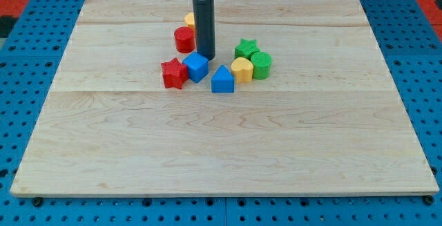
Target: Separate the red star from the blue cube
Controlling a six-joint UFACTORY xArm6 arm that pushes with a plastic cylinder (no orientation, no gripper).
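Note:
The red star (173, 73) lies on the wooden board (221, 143), touching the blue cube (197, 67) on its right side. My tip (206, 57) stands just above and right of the blue cube, very close to it. The dark rod rises from there to the view's top. A red cylinder (184, 39) stands left of the rod.
A blue triangular block (222, 79) lies right of the cube. A yellow block (242, 69), a green cylinder (261, 66) and a green star (246, 48) cluster further right. Another yellow block (189, 20) peeks out behind the rod. Blue pegboard surrounds the board.

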